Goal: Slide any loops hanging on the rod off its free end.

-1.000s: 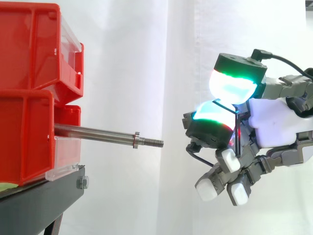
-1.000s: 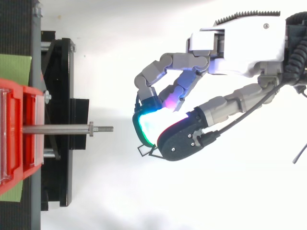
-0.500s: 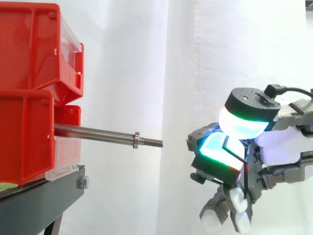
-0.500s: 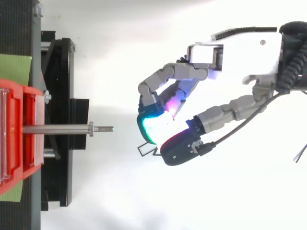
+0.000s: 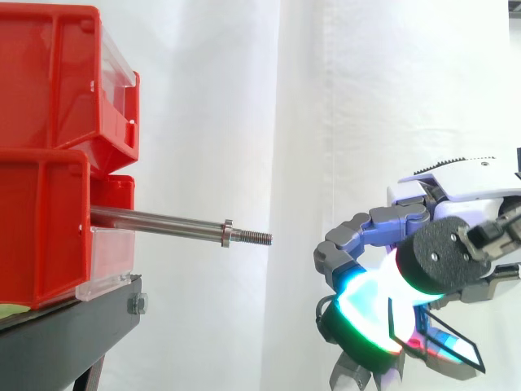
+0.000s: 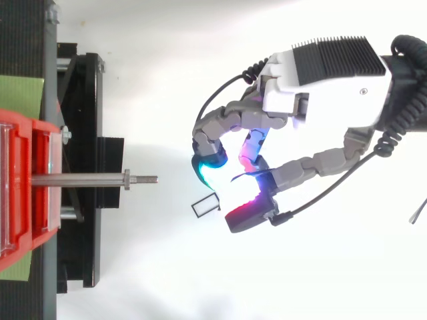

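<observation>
Hanging low, well apart from the threaded free end of the rod (image 5: 163, 221), the hand (image 5: 460, 186) has a thin black rectangular loop (image 6: 207, 211) held between its fingers, off the rod. Rod juts level from the lower of two stacked red bins (image 5: 45, 220) on a black stand (image 5: 73, 326). White curtain (image 5: 244, 98) behind

The hand (image 5: 464, 175) has sunk lower and rolled over. The loop (image 5: 452, 352), edge-on 1 second ago, now faces sideways below its fingertips (image 5: 366, 314).
</observation>
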Tool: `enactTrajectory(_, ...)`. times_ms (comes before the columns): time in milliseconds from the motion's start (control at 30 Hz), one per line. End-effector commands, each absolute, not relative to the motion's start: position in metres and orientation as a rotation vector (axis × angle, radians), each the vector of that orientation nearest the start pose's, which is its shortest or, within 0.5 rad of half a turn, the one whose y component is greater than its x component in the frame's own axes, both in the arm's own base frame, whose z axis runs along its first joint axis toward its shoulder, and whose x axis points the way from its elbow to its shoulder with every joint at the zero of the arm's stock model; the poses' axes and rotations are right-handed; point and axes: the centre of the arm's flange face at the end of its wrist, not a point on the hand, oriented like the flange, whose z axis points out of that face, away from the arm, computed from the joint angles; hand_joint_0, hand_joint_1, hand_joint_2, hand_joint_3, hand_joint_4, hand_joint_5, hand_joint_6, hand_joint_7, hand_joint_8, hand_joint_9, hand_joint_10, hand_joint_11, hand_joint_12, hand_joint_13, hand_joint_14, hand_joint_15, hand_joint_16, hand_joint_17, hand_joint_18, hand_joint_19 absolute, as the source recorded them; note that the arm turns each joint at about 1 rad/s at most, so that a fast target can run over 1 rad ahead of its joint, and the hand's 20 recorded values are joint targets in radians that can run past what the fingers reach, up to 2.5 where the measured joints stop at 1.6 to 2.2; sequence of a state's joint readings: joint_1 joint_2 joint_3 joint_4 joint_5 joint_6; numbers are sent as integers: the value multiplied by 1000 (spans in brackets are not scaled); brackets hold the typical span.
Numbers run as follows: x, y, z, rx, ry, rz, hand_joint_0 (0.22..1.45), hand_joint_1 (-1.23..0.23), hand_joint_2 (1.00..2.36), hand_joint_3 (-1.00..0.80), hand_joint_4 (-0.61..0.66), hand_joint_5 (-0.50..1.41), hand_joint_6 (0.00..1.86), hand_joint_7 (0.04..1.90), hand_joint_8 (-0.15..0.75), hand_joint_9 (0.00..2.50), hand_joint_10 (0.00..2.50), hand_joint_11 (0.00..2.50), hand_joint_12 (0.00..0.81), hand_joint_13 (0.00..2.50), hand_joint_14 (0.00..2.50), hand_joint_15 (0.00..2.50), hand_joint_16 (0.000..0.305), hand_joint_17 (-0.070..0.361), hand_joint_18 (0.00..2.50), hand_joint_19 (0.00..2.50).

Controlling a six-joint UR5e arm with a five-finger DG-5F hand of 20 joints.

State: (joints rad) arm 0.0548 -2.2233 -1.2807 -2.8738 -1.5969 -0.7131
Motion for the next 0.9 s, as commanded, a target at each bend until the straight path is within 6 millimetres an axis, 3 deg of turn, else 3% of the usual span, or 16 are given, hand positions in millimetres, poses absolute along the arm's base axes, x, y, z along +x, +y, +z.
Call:
enactTrajectory(0, 721, -92, 251, 584, 1585, 656, 590, -697, 1021, -221, -129, -130, 734, 1247, 271, 1345, 23, 1197, 313, 766, 6, 159, 46, 103, 802, 405)
enactTrajectory(333, 723, -91, 251, 581, 1577, 661, 593, -678, 1019, -263, -115, -134, 728, 1235, 253, 1378, 6, 1831, 328, 846, 13, 343, 46, 104, 811, 413)
enactTrajectory(367, 722, -91, 253, 580, 1575, 661, 592, -679, 1018, -264, -108, -134, 729, 1230, 269, 1302, 4, 1774, 330, 824, 12, 315, 47, 105, 806, 413)
enactTrajectory(400, 722, -91, 253, 579, 1576, 662, 592, -679, 1018, -265, -108, -134, 728, 1231, 284, 1188, 17, 1438, 327, 777, 12, 271, 47, 106, 788, 407)
enactTrajectory(533, 722, -91, 253, 580, 1575, 661, 592, -676, 1019, -266, -104, -133, 725, 1228, 297, 1118, 22, 1254, 322, 748, 9, 245, 47, 106, 777, 409)
enactTrajectory(600, 723, -91, 251, 581, 1577, 661, 590, -674, 1019, -259, -106, -132, 722, 1237, 297, 1072, 24, 1032, 323, 746, 9, 234, 47, 106, 776, 417)
enactTrajectory(867, 717, -91, 243, 591, 1600, 656, 587, -675, 1022, -236, -124, -127, 720, 1259, 295, 1029, 23, 864, 322, 736, 8, 216, 48, 107, 782, 417)
